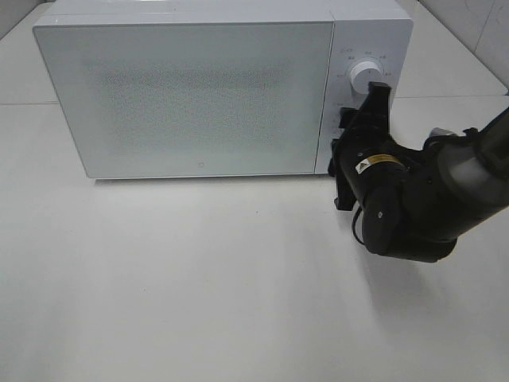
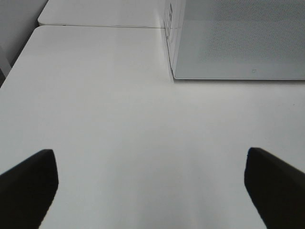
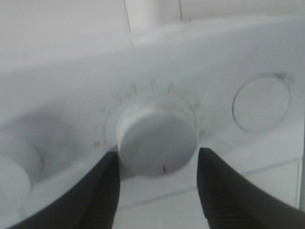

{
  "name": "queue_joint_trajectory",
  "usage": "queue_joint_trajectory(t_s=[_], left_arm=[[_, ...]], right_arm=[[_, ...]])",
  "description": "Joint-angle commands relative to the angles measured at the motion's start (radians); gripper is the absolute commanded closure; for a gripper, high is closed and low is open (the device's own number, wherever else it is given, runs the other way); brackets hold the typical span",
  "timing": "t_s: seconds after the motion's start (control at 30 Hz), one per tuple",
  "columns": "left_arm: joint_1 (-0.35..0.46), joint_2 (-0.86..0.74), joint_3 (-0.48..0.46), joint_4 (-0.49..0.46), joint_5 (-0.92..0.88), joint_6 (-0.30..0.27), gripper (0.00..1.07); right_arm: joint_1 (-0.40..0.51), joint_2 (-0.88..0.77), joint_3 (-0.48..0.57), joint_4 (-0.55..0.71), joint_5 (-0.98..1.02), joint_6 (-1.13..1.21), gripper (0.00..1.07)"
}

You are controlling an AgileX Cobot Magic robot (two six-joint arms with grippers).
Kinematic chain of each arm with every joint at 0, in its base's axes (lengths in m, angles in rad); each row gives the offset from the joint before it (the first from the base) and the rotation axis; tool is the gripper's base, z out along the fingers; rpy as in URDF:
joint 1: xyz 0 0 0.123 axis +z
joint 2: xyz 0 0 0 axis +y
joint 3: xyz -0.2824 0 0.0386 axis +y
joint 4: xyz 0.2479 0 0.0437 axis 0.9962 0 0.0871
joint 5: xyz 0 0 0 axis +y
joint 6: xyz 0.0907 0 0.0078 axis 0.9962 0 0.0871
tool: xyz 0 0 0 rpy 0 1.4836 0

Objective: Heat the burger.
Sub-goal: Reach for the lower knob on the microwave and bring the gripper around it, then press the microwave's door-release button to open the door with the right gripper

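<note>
The burger is out of view. A white microwave (image 1: 191,87) stands at the back of the table with its frosted door closed. My right gripper (image 1: 370,103) is up against its control panel, just below the upper dial (image 1: 366,76). In the right wrist view the right gripper (image 3: 156,164) straddles a second white dial (image 3: 157,140), with a dark finger against each side and no gap that I can make out. My left gripper (image 2: 152,191) hovers open over bare table, with nothing between its fingers (image 2: 28,186).
The microwave's lower left corner (image 2: 238,43) lies ahead of the left gripper. A round button outline (image 3: 262,102) sits beside the gripped dial on the panel. The white table (image 1: 199,278) stretches in front of the microwave.
</note>
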Motion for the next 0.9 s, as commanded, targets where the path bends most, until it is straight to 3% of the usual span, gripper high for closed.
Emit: queue_joint_trajectory(t_s=[0.03,0.17,0.57,0.9], left_arm=[[0.000,-0.026,0.003,-0.007,-0.006,0.002,0.06],[0.000,-0.026,0.003,-0.007,-0.006,0.002,0.06],[0.000,-0.026,0.003,-0.007,-0.006,0.002,0.06],[0.000,-0.026,0.003,-0.007,-0.006,0.002,0.06]], right_arm=[[-0.003,-0.013,-0.023,-0.031,-0.013,-0.038,0.48],[-0.003,-0.040,-0.023,-0.032,-0.009,-0.104,0.41],[-0.003,-0.163,0.044,-0.036,0.143,-0.276,0.40],[-0.005,-0.341,0.065,-0.077,0.436,-0.748,0.34]])
